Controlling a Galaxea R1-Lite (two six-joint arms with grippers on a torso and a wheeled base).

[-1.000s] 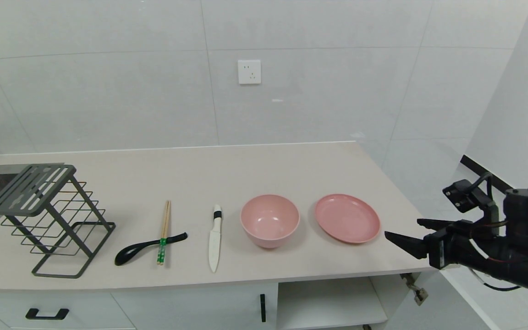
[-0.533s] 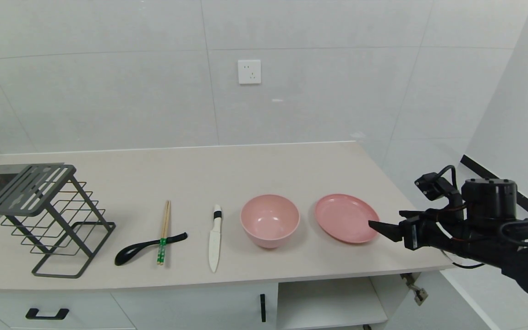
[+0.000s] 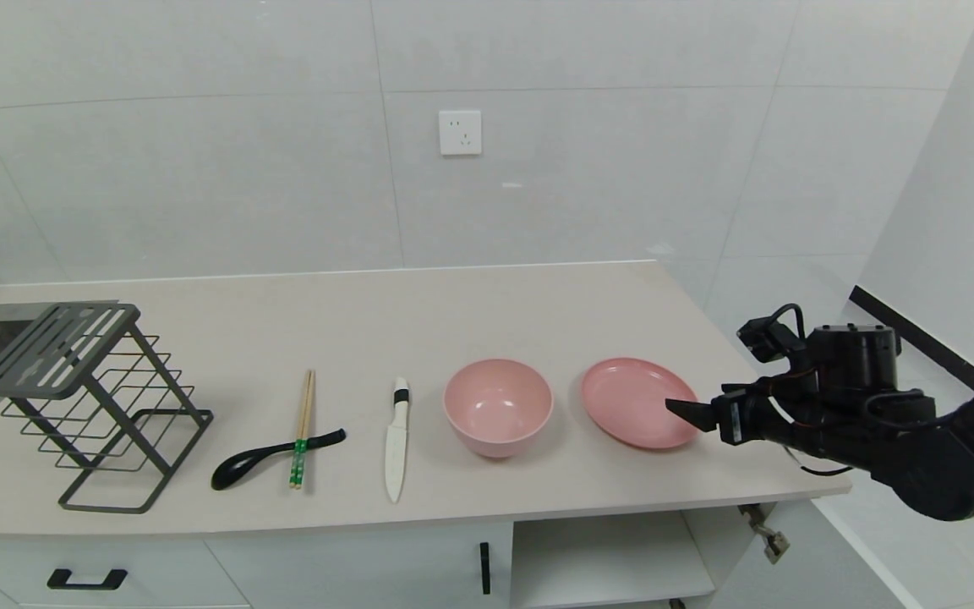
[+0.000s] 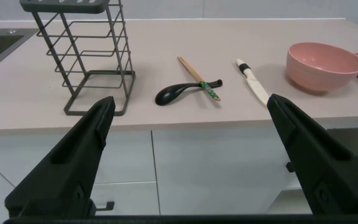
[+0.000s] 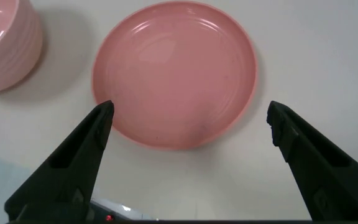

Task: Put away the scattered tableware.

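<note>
Our right pincer (image 3: 697, 406), spread wide, hovers at the right rim of the pink plate (image 3: 632, 399). The plate lies flat on the desk (image 3: 453, 321), just right of the pink bowl (image 3: 497, 406), straight ahead of this nearer arm's pincer.

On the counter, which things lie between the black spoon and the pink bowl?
In the head view, the chopsticks lie across the handle of the black spoon. Next comes the white knife, apart from the pink bowl.
</note>
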